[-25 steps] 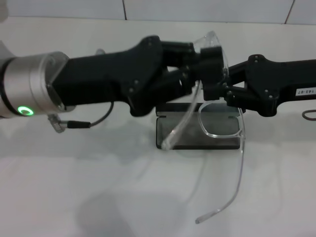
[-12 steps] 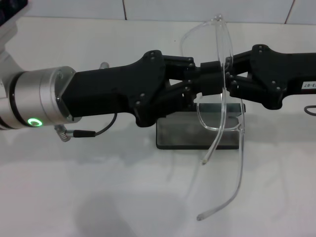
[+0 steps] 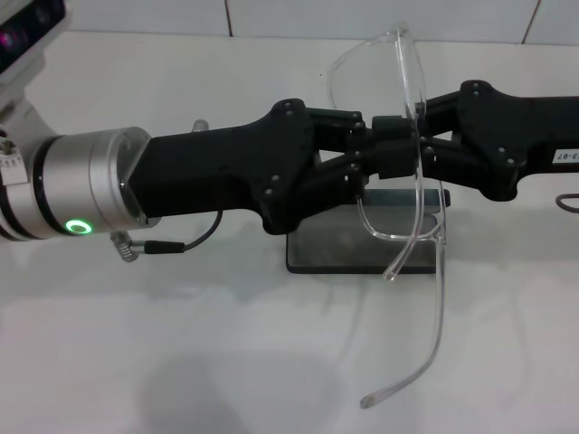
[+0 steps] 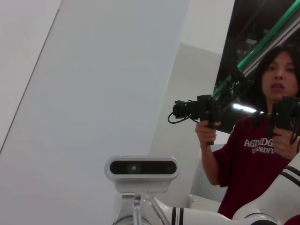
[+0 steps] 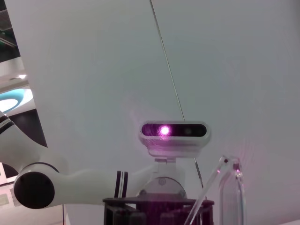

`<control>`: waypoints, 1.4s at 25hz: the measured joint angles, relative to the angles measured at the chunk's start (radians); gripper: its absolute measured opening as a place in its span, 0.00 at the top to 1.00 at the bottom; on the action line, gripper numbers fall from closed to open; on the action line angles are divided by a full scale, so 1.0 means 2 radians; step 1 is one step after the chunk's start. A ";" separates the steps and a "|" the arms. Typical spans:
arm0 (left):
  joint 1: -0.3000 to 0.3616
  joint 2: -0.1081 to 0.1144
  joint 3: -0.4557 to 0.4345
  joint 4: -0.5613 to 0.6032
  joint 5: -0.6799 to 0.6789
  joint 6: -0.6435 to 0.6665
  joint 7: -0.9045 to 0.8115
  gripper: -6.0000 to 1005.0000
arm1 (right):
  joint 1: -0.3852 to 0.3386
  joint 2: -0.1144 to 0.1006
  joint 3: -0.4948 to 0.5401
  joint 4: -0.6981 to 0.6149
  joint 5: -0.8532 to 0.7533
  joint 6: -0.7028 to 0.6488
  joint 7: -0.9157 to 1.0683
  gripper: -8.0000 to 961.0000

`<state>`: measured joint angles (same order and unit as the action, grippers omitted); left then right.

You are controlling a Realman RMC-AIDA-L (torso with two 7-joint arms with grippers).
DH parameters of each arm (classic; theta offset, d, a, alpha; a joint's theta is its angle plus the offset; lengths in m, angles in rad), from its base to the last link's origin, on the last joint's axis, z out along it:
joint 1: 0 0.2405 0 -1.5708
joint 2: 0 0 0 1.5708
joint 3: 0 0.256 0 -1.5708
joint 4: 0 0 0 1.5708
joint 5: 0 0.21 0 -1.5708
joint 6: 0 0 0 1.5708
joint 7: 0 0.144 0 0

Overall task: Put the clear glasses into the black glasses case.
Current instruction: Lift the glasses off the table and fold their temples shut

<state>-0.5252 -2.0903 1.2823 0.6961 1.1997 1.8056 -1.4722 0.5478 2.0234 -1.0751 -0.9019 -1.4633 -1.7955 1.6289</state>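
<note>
White table (image 3: 181, 362), white tiled wall along its far edge; both arms meet above the middle of the table.

Item: left claw (image 3: 384, 155) — reaches in from the table's left side on a black arm with a silver wrist ring and a green light. Fingers (image 3: 348, 149) clenched on the clear glasses at the frame's centre.

Item: right claw (image 3: 418, 154) — reaches in from the table's right side, tip to tip with the left claw. Its fingers (image 3: 434, 145) close on the same part of the frame from the other side.

Item: clear glasses (image 3: 398, 68) — held aloft between the two claws, clear of the table. One lens rises above the claws, the other hangs below them. Both arms unfolded and pointing toward the table's near edge; the longer one (image 3: 437, 307) ends in a curved tip near that edge. In the right wrist view a transparent part of the glasses (image 5: 232, 197) shows, tinted purple.

Item: black glasses case (image 3: 335, 244) — lies open on the table near its middle, directly below the claws and the glasses, grey lining up. Partly hidden by the left arm.
</note>
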 joint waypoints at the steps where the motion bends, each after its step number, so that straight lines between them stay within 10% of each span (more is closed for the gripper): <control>1: 0.000 0.000 0.000 -0.001 0.000 -0.001 0.000 0.86 | 0.000 0.000 0.000 0.000 0.000 0.000 0.000 0.88; 35: -0.012 -0.001 0.012 -0.018 -0.027 0.007 0.015 0.88 | 0.006 0.000 0.000 0.017 0.000 0.010 -0.009 0.88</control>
<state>-0.5488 -2.0929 1.3054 0.6605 1.1453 1.8204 -1.4423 0.5608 2.0228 -1.0756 -0.8680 -1.4632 -1.7750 1.6108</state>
